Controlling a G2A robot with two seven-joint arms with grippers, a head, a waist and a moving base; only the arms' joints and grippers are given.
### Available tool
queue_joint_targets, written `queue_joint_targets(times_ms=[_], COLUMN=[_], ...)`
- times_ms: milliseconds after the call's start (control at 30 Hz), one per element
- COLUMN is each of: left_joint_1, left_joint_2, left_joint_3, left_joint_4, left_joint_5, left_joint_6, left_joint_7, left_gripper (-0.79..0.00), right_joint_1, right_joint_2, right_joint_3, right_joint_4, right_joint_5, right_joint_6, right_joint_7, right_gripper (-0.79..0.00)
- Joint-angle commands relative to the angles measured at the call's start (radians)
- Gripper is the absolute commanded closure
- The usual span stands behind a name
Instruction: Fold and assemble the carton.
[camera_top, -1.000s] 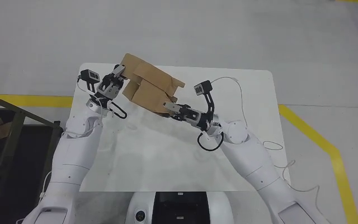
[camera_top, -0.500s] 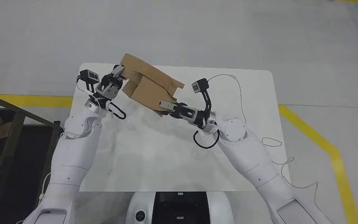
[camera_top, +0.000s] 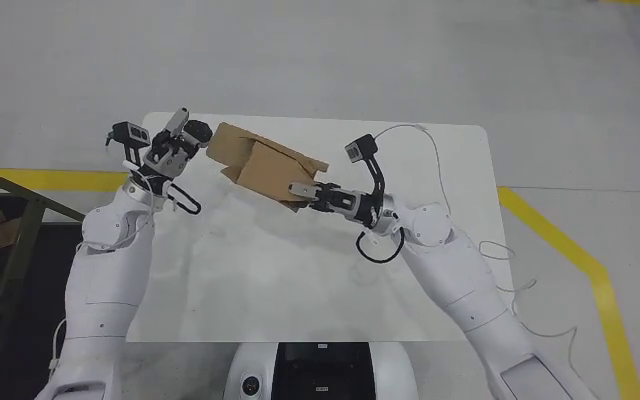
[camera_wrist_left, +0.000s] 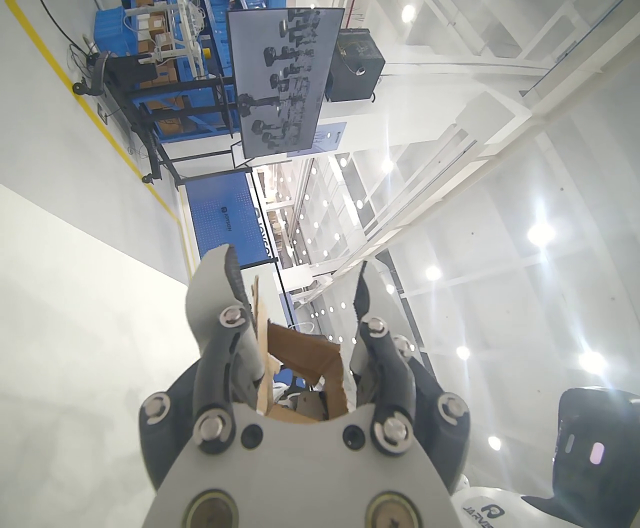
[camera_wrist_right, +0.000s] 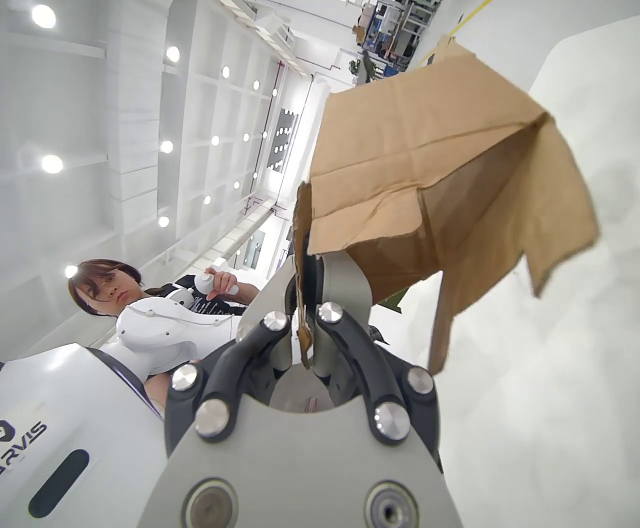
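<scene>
One pinch is doing all the holding: the right end effector (camera_top: 305, 191) is pressing its fingers together on the thin edge of a flap of the carton (camera_top: 262, 165), which appears to be hanging above the tabletop (camera_top: 300, 300), half opened and tilting. The left end effector (camera_top: 195, 135) is sitting at the carton's far corner with its fingers spread; the carton is lying beyond them, and nothing is between them. Because the whole weight is hanging from a single flap, that flap is likely to be bending at its crease, and any quick swing could be tearing it or letting it slide out of the pinch. With the left side unclamped, the carton is free to pivot about the right grip and sag toward the tabletop. If the left fingers are closing on the carton, they risk catching two layers at once or crushing the corner. The loose flap (camera_wrist_right: 450, 310) dangling underneath could be snagging the tabletop and folding the wrong way.
</scene>
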Motion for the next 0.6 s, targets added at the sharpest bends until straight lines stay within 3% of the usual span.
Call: queue_joint_targets(times_ms=[0,267,567], left_joint_1=[0.01,0.029,0.033], left_joint_2=[0.006,0.031,0.048], left_joint_3=[-0.027,-0.109,-0.09], left_joint_4=[-0.015,-0.044,-0.077], left_joint_5=[-0.006,-0.054,-0.037], left_joint_6=[0.01,0.108,0.197], left_joint_7=[-0.044,-0.28,-0.495], left_gripper=[-0.785,-0.785,-0.785], right_joint_1=[0.004,0.041,0.059], right_joint_2=[0.005,0.027,0.028], right_joint_3=[0.011,0.064,0.063], right_joint_4=[0.0,0.019,0.052], right_joint_5=[0.011,0.045,0.126], right_joint_6=[0.02,0.098,0.143], right_joint_7=[0.039,0.199,0.262], right_gripper=[0.0,0.0,0.0])
